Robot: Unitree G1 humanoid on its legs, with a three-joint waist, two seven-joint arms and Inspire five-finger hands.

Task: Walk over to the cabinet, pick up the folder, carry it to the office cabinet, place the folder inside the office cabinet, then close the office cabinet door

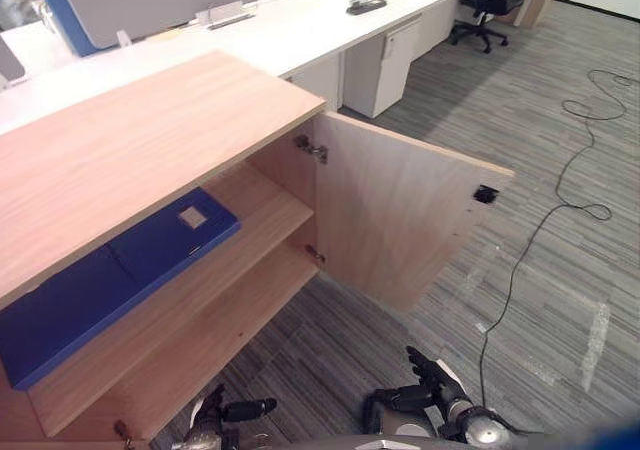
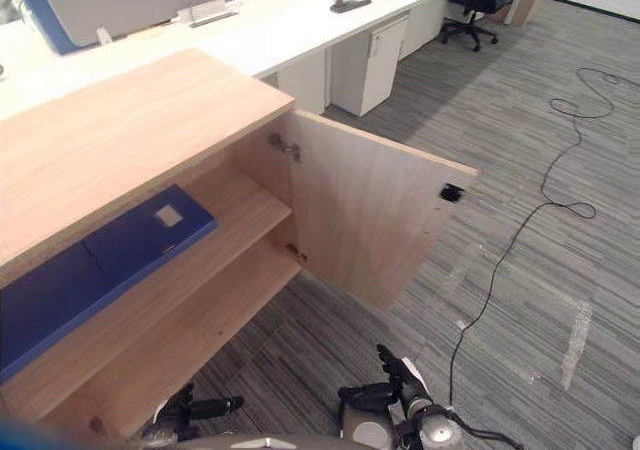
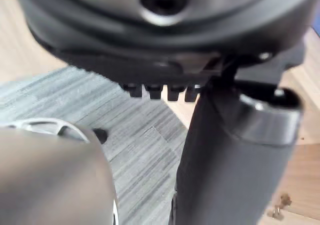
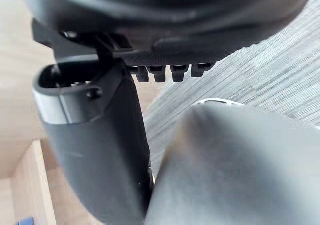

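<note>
**Q:** Where is the folder?

**A:** The blue folder lies flat on the upper shelf inside the office cabinet, at the left of the frame, with a pale label facing up. Neither of my hands touches it. I judge it already placed. Lying flat, it clears the cabinet top and should not slide out.

**Q:** And your hands?

**A:** Both are low at the bottom edge, over the grey carpet. My left hand is left of centre, near the front of the lower shelf, with its fingers loose and holding nothing. My right hand is right of centre, below the door, with its fingers spread and empty.

**Q:** Why is the door like that?

**A:** The door is swung wide toward the right of the frame on its hinges, inner face toward me. Open that wide, it leaves the shelves free to reach. Shutting it looks like the step that remains, and my right hand is nearer its free edge.

**Q:** Anything unclear?

**A:** The frame edge cuts off the folder's left end. A seam across it leaves me unsure whether it is one folder or two lying end to end. A small dark fitting near the door's far edge is too small to identify. In the wrist views my own thumbs block most of what lies beyond.
</note>
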